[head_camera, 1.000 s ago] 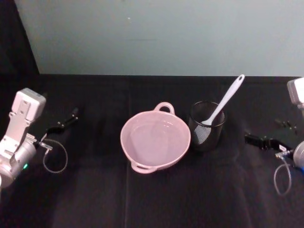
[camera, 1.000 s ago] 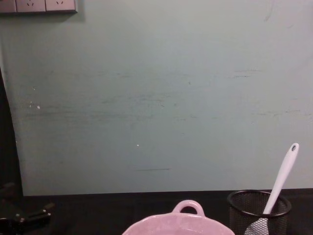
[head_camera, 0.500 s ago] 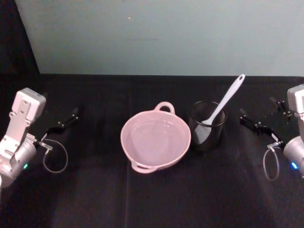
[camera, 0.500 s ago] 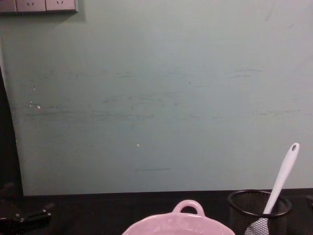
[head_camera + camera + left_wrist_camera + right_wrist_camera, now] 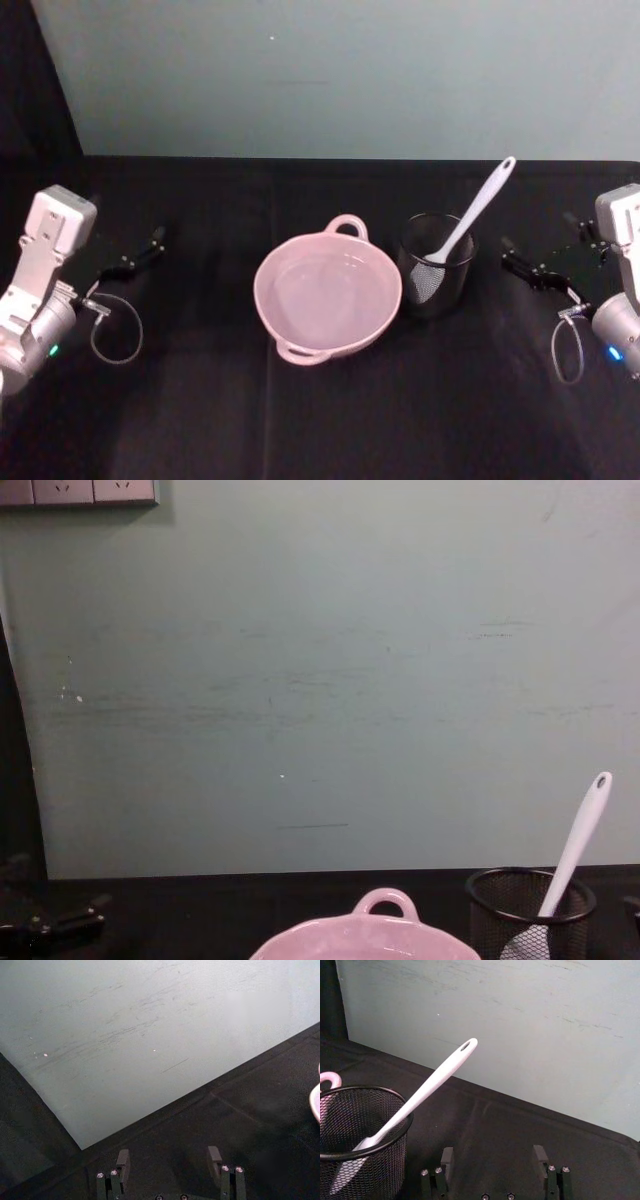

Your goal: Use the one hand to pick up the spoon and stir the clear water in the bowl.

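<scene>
The white spoon (image 5: 478, 208) stands tilted in a black mesh cup (image 5: 436, 266), bowl end down and handle leaning up to the right; it also shows in the right wrist view (image 5: 432, 1081) and the chest view (image 5: 580, 832). The pale pink bowl (image 5: 270, 272) sits at table centre, just left of the cup, with loop handles at its far and near rims. My right gripper (image 5: 538, 240) hovers open to the right of the cup, a hand's width from it, its fingers (image 5: 539, 1155) apart with nothing between them. My left gripper (image 5: 145, 250) rests open at the far left (image 5: 168, 1157).
A black cloth covers the table (image 5: 320, 420). A pale green wall (image 5: 320, 680) stands right behind it. The mesh cup (image 5: 355, 1135) nearly touches the bowl's right rim. Cable loops hang under both wrists (image 5: 565, 350).
My right gripper has swung left toward the mesh cup, opening out beside it. The left arm, bowl, cup and spoon have stayed still.
</scene>
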`<state>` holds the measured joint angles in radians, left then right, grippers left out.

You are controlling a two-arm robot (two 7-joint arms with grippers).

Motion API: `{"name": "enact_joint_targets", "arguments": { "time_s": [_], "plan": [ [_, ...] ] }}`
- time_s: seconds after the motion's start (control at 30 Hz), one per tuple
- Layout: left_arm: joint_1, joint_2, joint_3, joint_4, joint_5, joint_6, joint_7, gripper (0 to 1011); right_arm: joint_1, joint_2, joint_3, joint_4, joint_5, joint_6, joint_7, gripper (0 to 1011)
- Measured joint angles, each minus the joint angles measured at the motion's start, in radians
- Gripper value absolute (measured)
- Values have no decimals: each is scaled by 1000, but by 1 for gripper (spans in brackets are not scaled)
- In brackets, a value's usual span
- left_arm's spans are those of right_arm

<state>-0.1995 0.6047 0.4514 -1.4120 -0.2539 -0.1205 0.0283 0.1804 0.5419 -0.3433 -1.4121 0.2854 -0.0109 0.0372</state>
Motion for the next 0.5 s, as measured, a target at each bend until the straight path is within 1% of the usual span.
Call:
{"name": "enact_joint_targets", "arguments": {
  "time_s": [0.5],
  "plan": [
    [0, 0, 0, 0, 0, 0, 0, 1011, -1, 2, 0, -4, 2, -2, -1, 1002]
  ]
}}
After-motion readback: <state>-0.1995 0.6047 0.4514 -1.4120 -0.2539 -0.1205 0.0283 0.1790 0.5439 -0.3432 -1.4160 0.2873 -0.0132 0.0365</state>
